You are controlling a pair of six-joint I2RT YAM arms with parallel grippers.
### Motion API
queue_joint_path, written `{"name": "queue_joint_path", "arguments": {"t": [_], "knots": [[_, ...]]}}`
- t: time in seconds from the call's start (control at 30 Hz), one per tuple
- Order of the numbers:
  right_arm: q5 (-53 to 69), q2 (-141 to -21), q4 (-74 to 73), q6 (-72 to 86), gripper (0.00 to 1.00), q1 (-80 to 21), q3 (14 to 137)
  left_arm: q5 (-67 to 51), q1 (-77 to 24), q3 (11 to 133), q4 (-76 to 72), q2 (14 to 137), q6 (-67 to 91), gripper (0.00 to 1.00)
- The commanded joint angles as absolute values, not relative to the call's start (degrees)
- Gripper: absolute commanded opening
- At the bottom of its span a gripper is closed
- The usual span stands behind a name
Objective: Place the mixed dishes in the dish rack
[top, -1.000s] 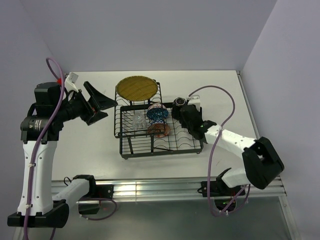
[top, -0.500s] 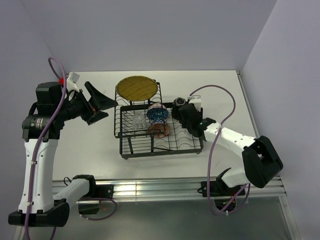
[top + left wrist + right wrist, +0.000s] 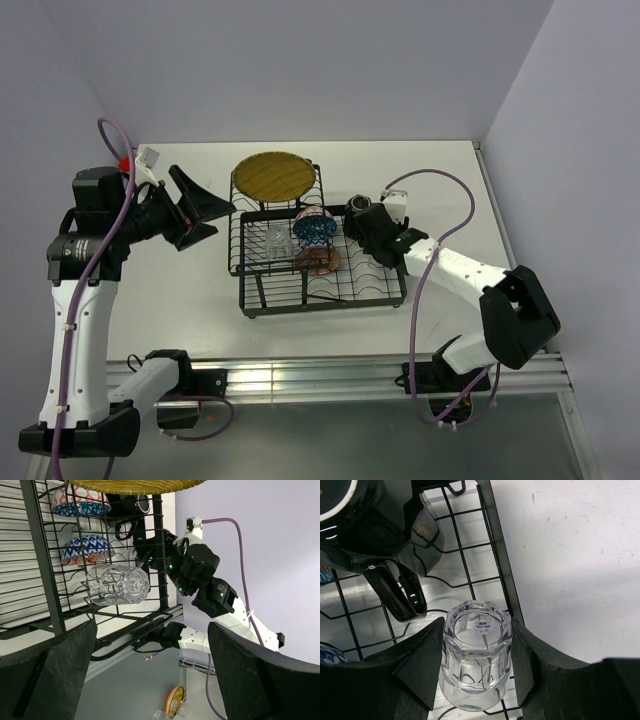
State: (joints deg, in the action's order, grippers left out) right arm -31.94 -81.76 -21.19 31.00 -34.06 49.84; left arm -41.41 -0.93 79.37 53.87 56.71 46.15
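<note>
A: Where does the glass (image 3: 477, 627) sit relative to the rack (image 3: 497, 555)?

B: It is just inside the rack's right rim, with the black mug (image 3: 395, 525) near it on the inner side. The right gripper (image 3: 475, 655) is part-closed, a finger against each side of the glass. The labelled end faces the wrist camera, so the glass probably stands base up.

A: Is it resting on the wires?

B: The wrist view doesn't show that. From above, the right gripper (image 3: 372, 228) hides the glass completely.

A: And the other arm?

B: The left gripper (image 3: 200, 210) is right by the rack's left side, fully open and holding nothing. Its camera shows another glass (image 3: 118, 583) standing in the rack.
</note>
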Motion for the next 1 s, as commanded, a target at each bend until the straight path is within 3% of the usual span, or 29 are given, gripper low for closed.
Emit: {"name": "queue_joint_path", "arguments": {"t": [0.0, 0.43, 0.73, 0.8, 0.9, 0.97], "knots": [[-31.4, -83.7, -27.0, 35.2, 0.19, -36.2, 48.3, -43.0, -0.4, 80.1, 52.5, 55.5, 45.5, 0.99], [-33.8, -84.5, -32.4, 42.2, 0.29, -42.6, 47.6, -44.0, -0.2, 79.5, 52.5, 54.9, 45.5, 0.99], [-34.6, -84.7, -35.2, 46.6, 0.27, -46.8, 46.7, -45.2, -0.2, 78.8, 52.9, 54.5, 44.8, 0.99], [-35.9, -85.0, -35.9, 46.8, 0.23, -47.3, 47.3, -45.4, -0.2, 78.7, 53.3, 54.5, 44.5, 0.99], [-38.4, -84.9, -38.2, 47.4, 0.0, -47.5, 49.0, -45.7, -0.2, 78.4, 53.6, 54.4, 44.2, 0.99], [-40.8, -82.1, -38.4, 47.1, 0.0, -48.7, 49.6, -45.6, -0.2, 78.8, 53.9, 54.7, 43.9, 0.99]]}}
